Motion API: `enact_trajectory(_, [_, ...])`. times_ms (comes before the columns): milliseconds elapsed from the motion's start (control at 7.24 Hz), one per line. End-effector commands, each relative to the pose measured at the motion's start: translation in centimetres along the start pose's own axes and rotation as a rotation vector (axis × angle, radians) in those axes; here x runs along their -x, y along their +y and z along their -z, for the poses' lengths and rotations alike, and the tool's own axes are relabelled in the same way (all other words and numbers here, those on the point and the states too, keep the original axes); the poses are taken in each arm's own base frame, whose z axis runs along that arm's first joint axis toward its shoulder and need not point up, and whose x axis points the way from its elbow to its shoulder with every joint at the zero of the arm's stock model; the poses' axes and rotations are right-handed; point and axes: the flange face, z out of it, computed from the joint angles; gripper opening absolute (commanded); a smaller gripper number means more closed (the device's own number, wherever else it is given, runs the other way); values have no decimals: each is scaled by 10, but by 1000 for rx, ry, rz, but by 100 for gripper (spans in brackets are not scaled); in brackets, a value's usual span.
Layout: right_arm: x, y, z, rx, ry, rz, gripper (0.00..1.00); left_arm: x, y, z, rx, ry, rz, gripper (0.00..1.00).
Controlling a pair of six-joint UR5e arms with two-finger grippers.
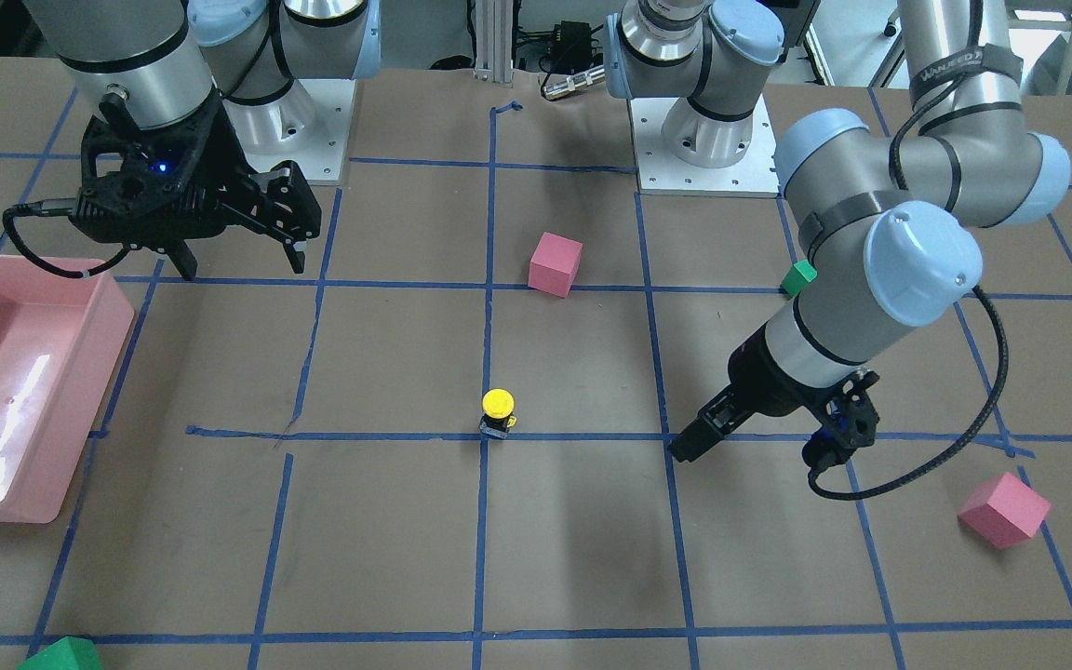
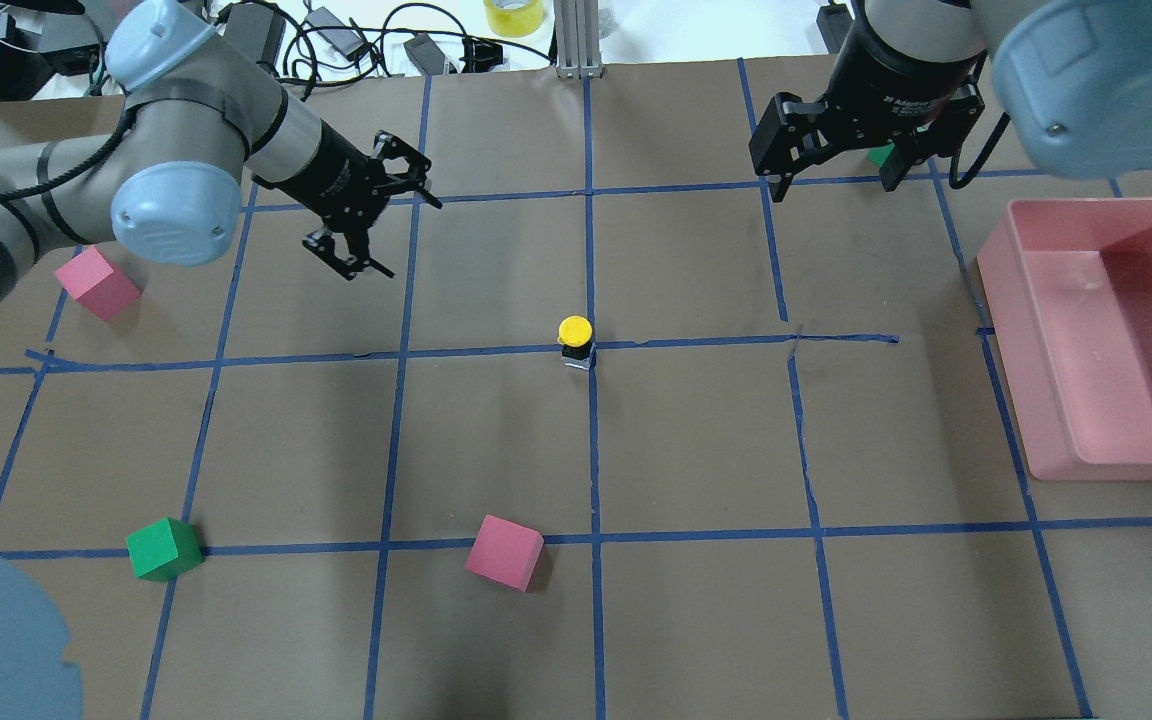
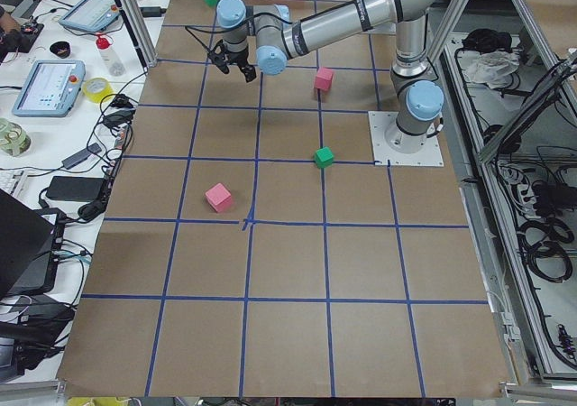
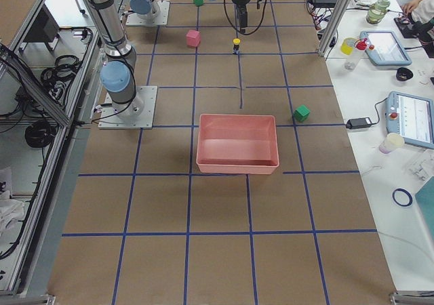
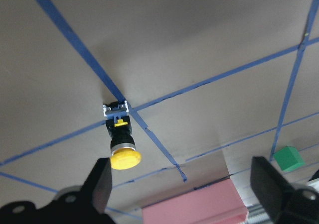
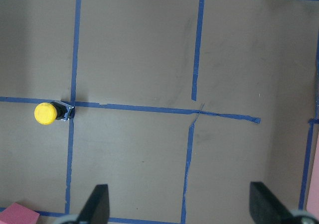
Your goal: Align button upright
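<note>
Small push-button switch (image 2: 575, 342), round yellow cap, black blocky body: standing upright, long axis vertical, cap up. Well apart from left gripper (image 2: 416, 240), ahead of its 2 jaws, spread wide, empty. Right gripper (image 2: 836, 185) also wide, empty, farther off.

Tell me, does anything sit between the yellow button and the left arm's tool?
No object: only bare brown paper crossed by blue tape lies between the button and the left tool, as the overhead view shows.
</note>
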Motion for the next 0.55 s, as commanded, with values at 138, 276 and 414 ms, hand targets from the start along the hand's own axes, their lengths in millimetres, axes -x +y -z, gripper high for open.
enact_trajectory(138, [1, 0, 0, 2, 0, 2, 100, 34, 26, 117, -108, -285, -320, 100])
enact_trajectory(276, [1, 1, 0, 1, 0, 3, 100, 31, 33, 133, -126, -234, -344, 100])
enact_trajectory(414, [0, 0, 1, -1, 3, 0, 100, 30, 32, 138, -143, -210, -425, 100])
